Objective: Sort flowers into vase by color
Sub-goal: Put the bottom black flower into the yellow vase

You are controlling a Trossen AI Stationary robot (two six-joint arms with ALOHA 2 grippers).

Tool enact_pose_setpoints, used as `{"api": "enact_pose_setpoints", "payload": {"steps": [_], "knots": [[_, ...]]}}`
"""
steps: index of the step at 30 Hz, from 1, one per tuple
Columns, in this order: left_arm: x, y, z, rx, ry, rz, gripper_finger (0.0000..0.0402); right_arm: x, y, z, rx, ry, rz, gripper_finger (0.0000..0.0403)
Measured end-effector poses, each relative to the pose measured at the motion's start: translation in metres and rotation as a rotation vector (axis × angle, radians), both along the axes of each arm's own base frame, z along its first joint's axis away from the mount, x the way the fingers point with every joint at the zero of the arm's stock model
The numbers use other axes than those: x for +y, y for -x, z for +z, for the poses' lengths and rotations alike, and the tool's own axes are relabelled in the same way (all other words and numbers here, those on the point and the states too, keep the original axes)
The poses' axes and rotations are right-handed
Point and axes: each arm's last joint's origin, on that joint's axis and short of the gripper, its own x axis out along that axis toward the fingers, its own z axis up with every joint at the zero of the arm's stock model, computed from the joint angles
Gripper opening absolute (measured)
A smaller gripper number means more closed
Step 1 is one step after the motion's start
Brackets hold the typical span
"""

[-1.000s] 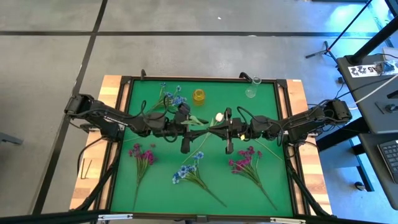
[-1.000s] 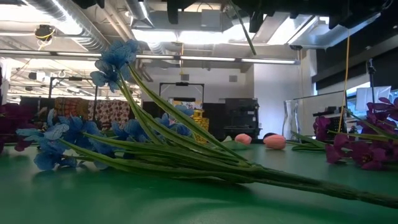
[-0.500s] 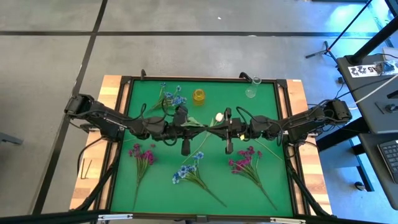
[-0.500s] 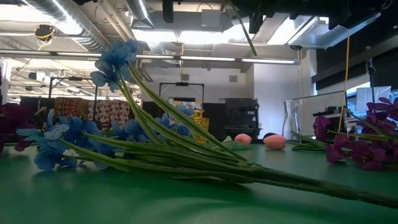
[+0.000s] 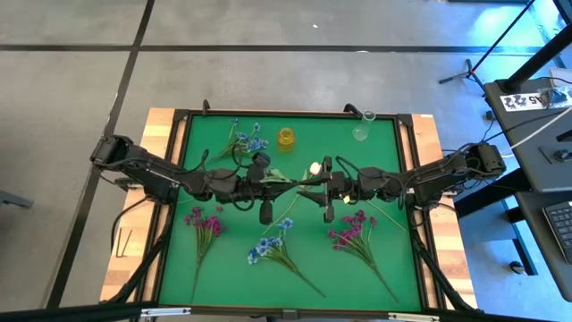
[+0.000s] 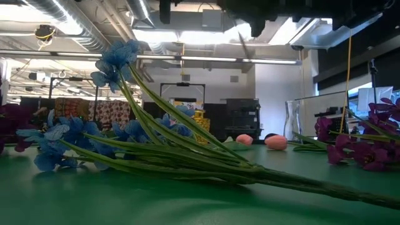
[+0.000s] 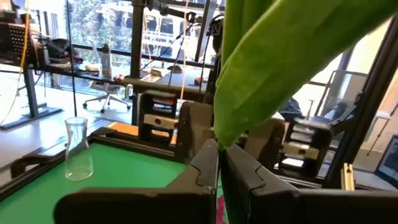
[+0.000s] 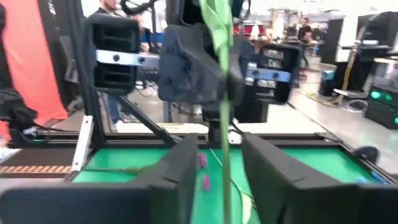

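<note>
One tulip [image 5: 304, 172] is held mid-table for handover; left gripper [image 5: 288, 178] is clenched on its stem; right gripper [image 5: 308, 190], at 3 o'clock, stands released.

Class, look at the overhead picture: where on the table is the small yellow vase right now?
In the high view the yellow vase stands near the far edge of the green mat, just left of centre, right of a blue flower spray and left of the clear glass flask.

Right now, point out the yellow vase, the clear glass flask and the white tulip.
yellow vase [image 5: 285, 138], high view, on its rim.
clear glass flask [image 5: 362, 131], high view, on its body.
white tulip [image 5: 315, 167], high view, on its bloom.
</note>
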Motion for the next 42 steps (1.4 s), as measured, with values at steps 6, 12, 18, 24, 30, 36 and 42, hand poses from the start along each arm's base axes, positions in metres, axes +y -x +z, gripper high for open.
{"api": "enact_pose_setpoints", "payload": {"steps": [6,12,18,24,30,36,42], "knots": [[0.004,0.012,0.008,0.057,-0.005,0.023,0.0001,-0.004,0.007,0.005,0.04,0.022,-0.08,0.0213],[0.021,0.018,0.022,0.148,-0.025,0.148,0.0,-0.008,0.025,0.016,0.107,0.041,-0.127,0.0231],[0.057,0.015,0.044,0.219,-0.035,0.287,0.0,-0.009,0.037,0.021,0.159,0.002,-0.128,0.0222],[0.103,0.019,0.054,0.232,-0.036,0.434,0.0,-0.01,0.039,0.014,0.23,-0.009,-0.138,0.0211],[0.145,0.024,0.048,0.25,0.028,0.413,0.0,-0.01,0.039,0.014,0.23,-0.009,-0.139,0.0209],[0.176,0.024,0.035,0.286,0.058,0.44,0.0,-0.01,0.039,0.015,0.225,-0.009,-0.14,0.0209],[0.196,0.016,0.016,0.32,0.096,0.461,0.0,-0.011,0.039,0.015,0.222,-0.008,-0.166,0.0209]]}}
